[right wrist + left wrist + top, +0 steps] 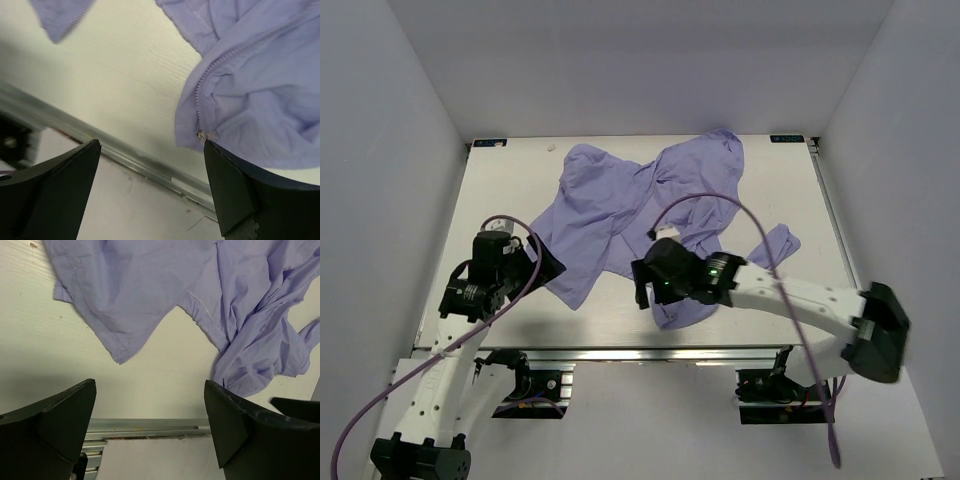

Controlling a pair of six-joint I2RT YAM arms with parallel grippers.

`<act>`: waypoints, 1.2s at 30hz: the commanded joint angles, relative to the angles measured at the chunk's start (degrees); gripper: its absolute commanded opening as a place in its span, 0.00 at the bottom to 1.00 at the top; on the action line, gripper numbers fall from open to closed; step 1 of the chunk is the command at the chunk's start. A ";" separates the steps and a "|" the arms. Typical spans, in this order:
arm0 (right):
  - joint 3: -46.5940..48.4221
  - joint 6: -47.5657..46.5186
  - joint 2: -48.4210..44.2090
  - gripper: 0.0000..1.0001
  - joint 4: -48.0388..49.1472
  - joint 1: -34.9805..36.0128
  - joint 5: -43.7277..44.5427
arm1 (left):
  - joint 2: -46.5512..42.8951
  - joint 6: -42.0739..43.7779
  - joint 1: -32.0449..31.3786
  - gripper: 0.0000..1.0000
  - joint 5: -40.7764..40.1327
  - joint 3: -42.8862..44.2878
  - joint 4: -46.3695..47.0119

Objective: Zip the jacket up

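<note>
The lavender jacket point(640, 205) lies crumpled and unzipped across the middle and back of the white table. Its two front edges with zipper teeth lie apart. One corner points toward the table's front in the left wrist view point(122, 357). The other edge ends in a small metal zipper piece point(201, 134) in the right wrist view. My left gripper point(542, 268) is open and empty, just left of the jacket's near left corner. My right gripper point(642, 288) is open and empty, well above the table by the jacket's near right hem point(680, 310), between the two front edges.
The table's metal front rail point(620, 352) runs just below both grippers. Purple cables point(760, 225) arc over the right arm and jacket. White walls enclose the table on three sides.
</note>
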 commanded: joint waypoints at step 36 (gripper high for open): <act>-18.58 -14.44 1.34 0.89 24.69 -63.20 -30.26 | 39.71 -5.57 -13.27 0.98 17.63 -6.27 32.91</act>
